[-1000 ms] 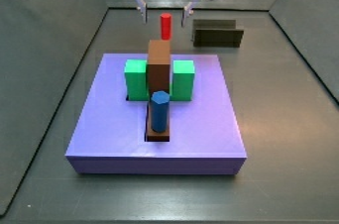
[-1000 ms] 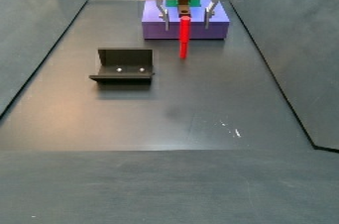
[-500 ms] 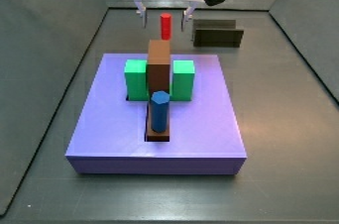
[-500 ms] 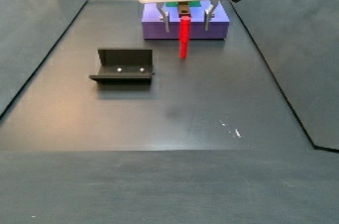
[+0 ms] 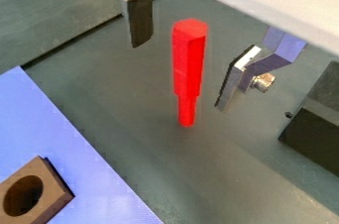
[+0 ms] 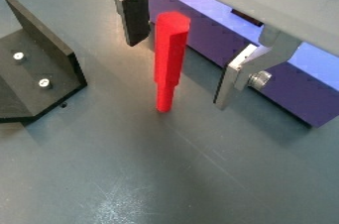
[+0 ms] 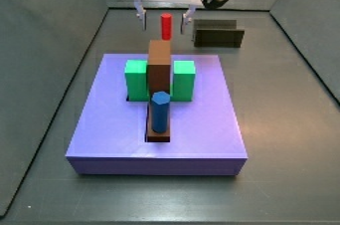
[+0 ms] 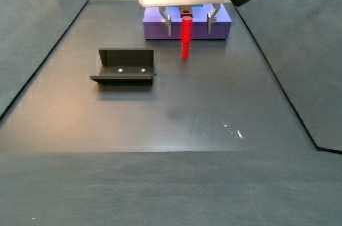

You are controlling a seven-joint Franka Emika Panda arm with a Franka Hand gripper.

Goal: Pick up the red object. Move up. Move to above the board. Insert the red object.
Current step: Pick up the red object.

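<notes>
The claw (image 5: 185, 55) hangs high over the dark counter (image 8: 187, 120), just short of the purple base (image 7: 157, 119). The red object (image 5: 188, 71) stands upright between its fingers (image 5: 137, 15). In both wrist views each silver plate stands clear of the peg, so the pads do not clamp it. The peg still stands on the floor in a side view (image 8: 186, 38), which suggests no grip yet.

The lift is still to come, and I judge the step in hand to be the grasp, before the carry toward the board (image 7: 159, 65). That brown piece stands between two green blocks (image 7: 137, 80) on the purple base, with a blue peg (image 7: 159, 112) already seated in its low strip. The fixture (image 8: 123, 67) sits well apart to one side.

The next move calls for lowering the open fingers around the peg, then closing them to grasp it
</notes>
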